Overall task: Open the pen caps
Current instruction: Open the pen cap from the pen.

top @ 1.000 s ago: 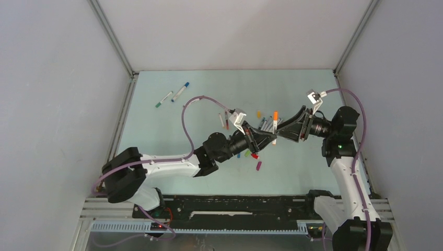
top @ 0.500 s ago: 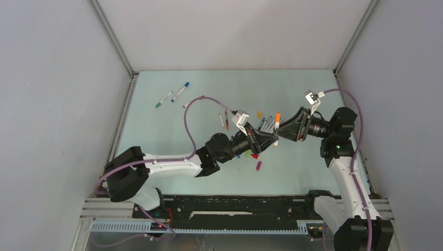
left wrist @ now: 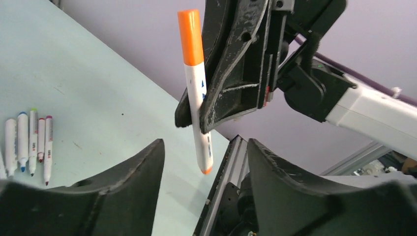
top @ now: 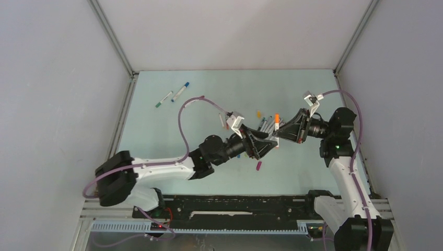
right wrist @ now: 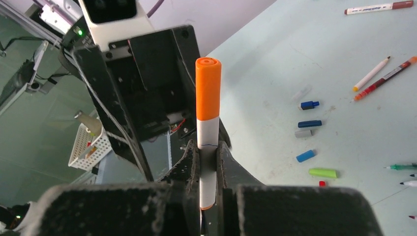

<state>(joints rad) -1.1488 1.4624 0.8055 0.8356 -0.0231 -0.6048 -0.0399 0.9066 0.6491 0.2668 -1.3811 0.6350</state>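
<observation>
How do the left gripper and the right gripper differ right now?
The right gripper is shut on the orange-capped white plastic pen; the left gripper is open, holding nothing. The right gripper's fingers clamp the barrel; the left gripper's fingers stand apart from it. Both are black.

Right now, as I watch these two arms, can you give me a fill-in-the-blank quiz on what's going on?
The right gripper is shut on a slim white plastic pen whose stubby plastic cap is ____.
The left gripper, facing the pen, has its jaws ____.
The cap sits ____ the pen, not on the light green table.
Missing words: orange; open; on.
</observation>
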